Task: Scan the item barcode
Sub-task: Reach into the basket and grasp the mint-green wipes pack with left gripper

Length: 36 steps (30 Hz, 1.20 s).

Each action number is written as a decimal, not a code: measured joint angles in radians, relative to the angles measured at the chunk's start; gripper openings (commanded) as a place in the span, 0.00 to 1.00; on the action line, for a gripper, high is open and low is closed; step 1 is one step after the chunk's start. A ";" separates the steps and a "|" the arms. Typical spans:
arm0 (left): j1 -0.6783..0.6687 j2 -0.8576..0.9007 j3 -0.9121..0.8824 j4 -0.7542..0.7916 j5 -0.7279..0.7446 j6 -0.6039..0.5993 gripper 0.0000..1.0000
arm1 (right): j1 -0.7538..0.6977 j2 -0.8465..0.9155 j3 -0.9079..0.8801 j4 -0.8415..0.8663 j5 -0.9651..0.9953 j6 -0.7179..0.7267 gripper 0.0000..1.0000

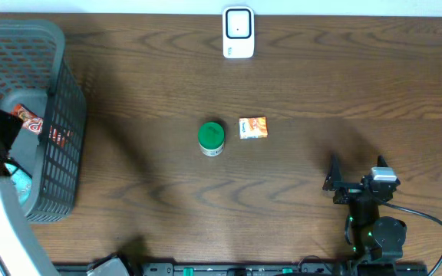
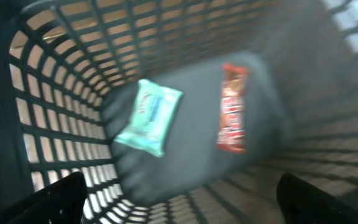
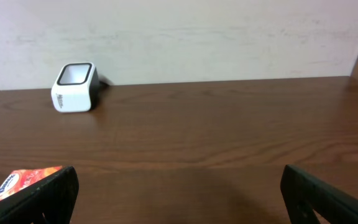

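— What couldn't you make out?
— My left wrist view was smeared: just a teal pack (image 2: 149,117) and a red bar (image 2: 232,107) lying apart on the basket (image 2: 48,74) floor, with the left claw (image 2: 185,202) wide and empty above them.
— And overhead?
— Only it showed me the green-lidded jar (image 1: 211,138) beside the orange packet (image 1: 253,127) on the table (image 1: 321,84), with the scanner (image 1: 238,32) at the far edge. The right claw (image 1: 357,170) gaped wide, holding nothing; its view cropped the packet.

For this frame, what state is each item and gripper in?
Basket: upright, holds two items.
Teal packet: flat in basket.
Snack bar: flat in basket.
Jar: upright, lid on.
Orange box: flat on table.
Scanner: upright, nothing presented.
Left gripper: open, empty, over the basket.
Right gripper: open, empty, above the table.
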State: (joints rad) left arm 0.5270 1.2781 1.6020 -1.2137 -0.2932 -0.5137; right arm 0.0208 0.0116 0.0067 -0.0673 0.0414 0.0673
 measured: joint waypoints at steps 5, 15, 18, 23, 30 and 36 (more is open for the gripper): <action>0.046 0.143 -0.004 -0.050 -0.002 0.072 0.98 | 0.000 0.000 0.000 0.000 0.000 0.000 0.99; 0.091 0.386 -0.058 -0.033 -0.020 0.122 0.98 | 0.000 0.000 0.000 0.000 0.000 0.000 0.99; 0.103 0.442 -0.058 -0.026 -0.022 0.126 0.98 | 0.000 0.000 0.000 0.000 0.000 0.000 0.99; 0.113 0.529 -0.058 0.003 -0.027 0.130 0.98 | 0.000 0.000 0.000 0.000 0.000 0.000 0.99; 0.113 0.632 -0.058 0.030 -0.040 0.137 0.98 | 0.000 0.000 0.000 0.000 0.000 0.000 0.99; 0.113 0.697 -0.058 0.048 -0.067 0.138 0.98 | 0.000 0.000 0.000 0.000 0.000 0.000 0.99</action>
State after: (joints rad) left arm 0.6399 1.9751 1.5444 -1.1660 -0.3603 -0.3752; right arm 0.0208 0.0116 0.0067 -0.0673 0.0414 0.0673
